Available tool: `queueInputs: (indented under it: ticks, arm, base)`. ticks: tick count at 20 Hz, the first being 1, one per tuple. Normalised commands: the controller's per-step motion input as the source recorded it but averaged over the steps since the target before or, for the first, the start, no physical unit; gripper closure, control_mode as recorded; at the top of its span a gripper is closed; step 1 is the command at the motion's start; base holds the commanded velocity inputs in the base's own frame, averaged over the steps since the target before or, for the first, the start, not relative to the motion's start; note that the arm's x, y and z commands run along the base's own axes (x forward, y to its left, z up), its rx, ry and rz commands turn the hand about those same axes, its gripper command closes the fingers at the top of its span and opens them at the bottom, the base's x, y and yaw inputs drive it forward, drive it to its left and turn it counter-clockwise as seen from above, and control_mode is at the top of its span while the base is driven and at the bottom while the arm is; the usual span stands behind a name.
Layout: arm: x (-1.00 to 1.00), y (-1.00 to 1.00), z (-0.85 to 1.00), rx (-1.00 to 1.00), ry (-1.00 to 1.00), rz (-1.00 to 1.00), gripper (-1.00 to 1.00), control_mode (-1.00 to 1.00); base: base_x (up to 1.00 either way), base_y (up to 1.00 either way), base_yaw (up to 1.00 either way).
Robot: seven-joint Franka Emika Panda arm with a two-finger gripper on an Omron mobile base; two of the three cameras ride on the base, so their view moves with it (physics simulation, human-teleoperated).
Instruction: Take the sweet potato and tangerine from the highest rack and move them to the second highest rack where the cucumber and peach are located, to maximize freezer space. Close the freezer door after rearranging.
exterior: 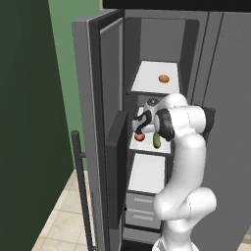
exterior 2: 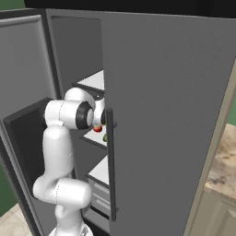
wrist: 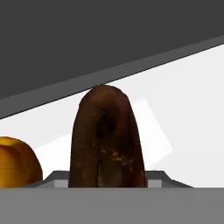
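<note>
While my gripper (exterior: 140,125) reaches over the second highest rack (exterior: 164,145) in the left base view, peach (exterior: 139,137) sits just below its fingers, cucumber (exterior: 157,140) beside; tangerine (exterior: 163,78) is well above them; hand view: fingers part-closed round sweet potato (wrist: 107,138), peach at one side

Flat, even rendered light with no glare and no visible lamp. The freezer (exterior: 162,29) interior stays dim grey toward its back wall, while the highest rack (exterior: 147,81) reads bright white. In the hand view the sweet potato (wrist: 106,140) looms close, slightly soft-edged (coarse texture, not blur), against a pale, faintly shaded shelf.
</note>
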Motion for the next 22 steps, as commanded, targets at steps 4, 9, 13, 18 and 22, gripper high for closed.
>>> queueInputs:
  ticks: [4,9,13,18,22]
  arm:
    - [0.32,0.0,-0.5,0.0,0.1,0.04,1.0,-1.0]
    - [0.26,0.0,-0.53,0.0,0.05,0.05,1.0,-1.0]
    - [0.02,0.0,-0.62,-0.01,0.0,0.05,1.0,-1.0]
    - [-0.02,0.0,-0.54,-0.01,0.0,0.0,-1.0,-1.0]
    - [-0.02,0.0,-0.42,0.0,0.0,0.0,-1.0,-1.0]
  base:
    - [0.0,0.0,0.0]
    - [0.0,0.0,0.0]
    - [0.0,0.0,0.0]
    - [0.0,0.0,0.0]
    - [0.0,0.0,0.0]
